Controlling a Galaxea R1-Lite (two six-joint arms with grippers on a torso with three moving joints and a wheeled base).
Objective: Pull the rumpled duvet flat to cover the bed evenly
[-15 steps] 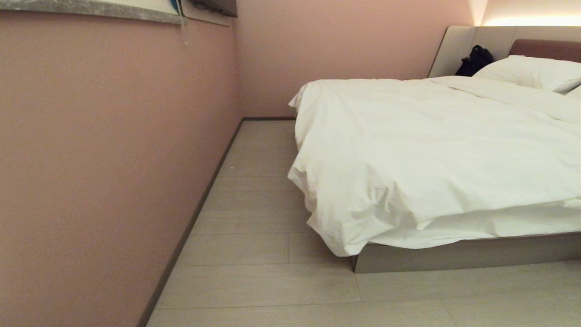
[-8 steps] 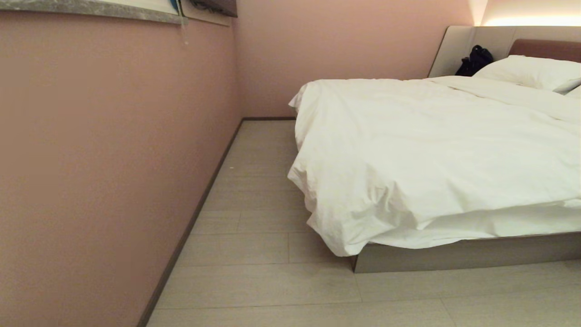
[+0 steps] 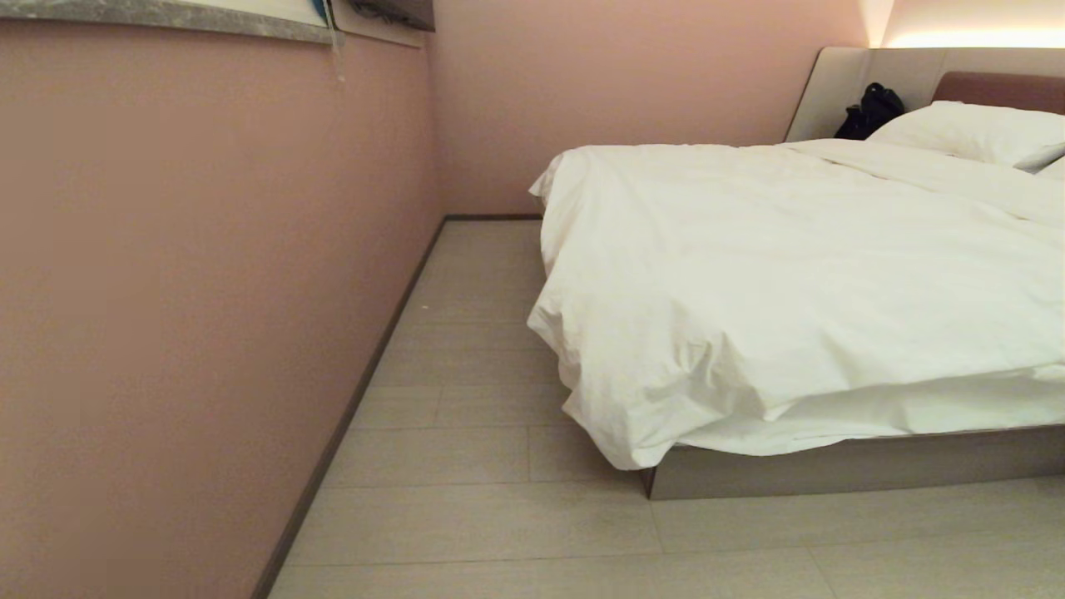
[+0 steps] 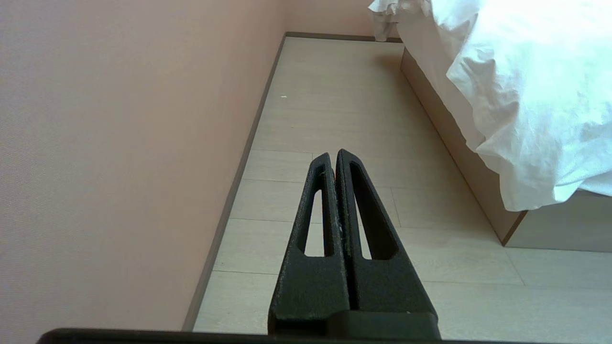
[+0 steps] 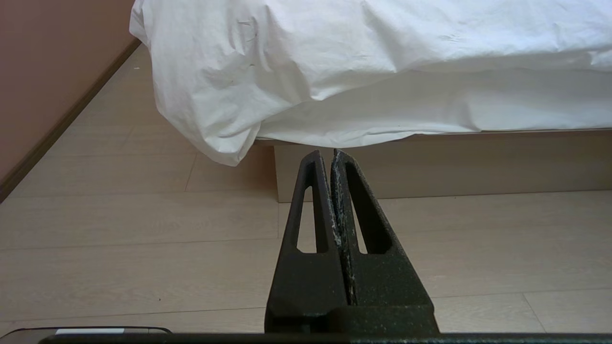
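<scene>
1. Nearest to us are our two pincers, neither of them in the head view. The left pincer point(image 4: 333, 155) has its fingers pressed together on nothing and points along the strip of floor point(image 3: 466, 516) between the pink wall point(image 3: 208, 274) and the bed. The right pincer point(image 5: 327, 154) is likewise closed and empty, and points straight at the bed's foot corner.

2. The relation our next move turns on: the duvet's point(image 3: 790, 266) hanging corner lies ahead of and above the right pincer, slightly toward its wall side, and well apart from it. From the left pincer that corner sits off to the bed side, also well apart. We judge the right arm the nearer, though we must close in with either arm before any grasp.

3. That corner droops past the bed's base point(image 3: 832, 470) at the foot, bunched and creased, hanging close to the floor without clearly touching it. Under its lifted foot edge a band of white bedding shows.

4. Farther on, the duvet runs lengthwise toward the headboard point(image 3: 998, 87), puffy and white, with soft folds. It drapes down the wall side, so we judge it sits skewed toward that corner.

5. Farthest, a pillow point(image 3: 973, 133) lies uncovered at the head, with a dark bag point(image 3: 869, 110) beside it.
</scene>
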